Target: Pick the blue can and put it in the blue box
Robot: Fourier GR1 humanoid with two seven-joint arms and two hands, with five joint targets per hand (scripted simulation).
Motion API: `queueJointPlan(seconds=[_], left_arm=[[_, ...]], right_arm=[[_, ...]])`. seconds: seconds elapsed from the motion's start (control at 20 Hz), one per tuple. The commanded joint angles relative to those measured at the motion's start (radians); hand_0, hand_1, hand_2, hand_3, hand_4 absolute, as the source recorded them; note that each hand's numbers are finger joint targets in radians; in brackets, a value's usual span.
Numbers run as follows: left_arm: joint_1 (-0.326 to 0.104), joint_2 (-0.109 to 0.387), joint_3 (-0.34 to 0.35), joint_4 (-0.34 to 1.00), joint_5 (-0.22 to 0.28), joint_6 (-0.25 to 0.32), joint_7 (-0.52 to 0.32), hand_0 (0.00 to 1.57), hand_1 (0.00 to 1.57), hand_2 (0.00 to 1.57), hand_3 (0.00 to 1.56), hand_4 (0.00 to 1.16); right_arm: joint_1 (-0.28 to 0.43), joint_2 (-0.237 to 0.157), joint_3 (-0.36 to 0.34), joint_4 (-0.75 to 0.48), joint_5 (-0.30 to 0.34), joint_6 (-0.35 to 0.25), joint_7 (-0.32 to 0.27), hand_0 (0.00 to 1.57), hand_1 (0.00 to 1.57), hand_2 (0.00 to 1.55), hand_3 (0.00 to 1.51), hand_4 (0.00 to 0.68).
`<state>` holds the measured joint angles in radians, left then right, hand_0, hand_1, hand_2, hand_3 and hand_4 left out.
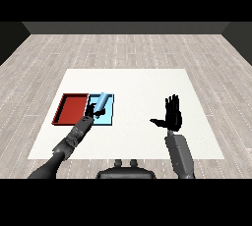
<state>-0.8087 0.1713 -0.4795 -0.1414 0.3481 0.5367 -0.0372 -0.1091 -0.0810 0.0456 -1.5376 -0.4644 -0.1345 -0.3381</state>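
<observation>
Over the light blue tray (109, 118), at about nine o'clock from the worktop's (138, 85) middle, my left hand (91, 111) has the blue can (101, 102); its fingers curl round the can's lower end, though I cannot tell how far they wrap. Held this way the can leans, its top tipped toward one o'clock, and it sits above the tray's far half; whether it touches the tray floor I cannot tell. My worry is the lean: if I let go now, the can may topple or roll against the rim, perhaps over it toward the red tray (71, 108) just beside at nine o'clock; I judge it safer to lower it before releasing. Pale blue and slender, the can nearly matches the tray beneath it. My right hand (172, 114) stands well apart at three o'clock, fingers straight, thumb out, holding nothing.
</observation>
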Motion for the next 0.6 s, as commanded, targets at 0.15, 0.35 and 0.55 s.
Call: queueJointPlan(seconds=[0.15,0.35,0.55], left_arm=[[-0.024,0.009,0.108,0.097,0.061,-0.069,-0.007,1.17,1.17,1.02,0.00,0.69],[-0.029,-0.005,0.071,0.138,0.002,-0.096,-0.004,0.00,0.00,0.00,0.00,0.00],[-0.069,0.019,0.066,0.140,-0.019,-0.089,0.038,0.00,0.00,0.00,0.00,0.00]], right_arm=[[-0.014,-0.010,-0.026,0.037,0.006,0.013,-0.014,0.00,0.00,0.00,0.00,0.000],[-0.037,0.012,-0.027,0.052,0.009,-0.006,-0.009,0.00,0.00,0.00,0.00,0.000],[-0.003,0.011,-0.019,0.005,0.014,0.003,-0.014,0.00,0.00,0.00,0.00,0.000]])
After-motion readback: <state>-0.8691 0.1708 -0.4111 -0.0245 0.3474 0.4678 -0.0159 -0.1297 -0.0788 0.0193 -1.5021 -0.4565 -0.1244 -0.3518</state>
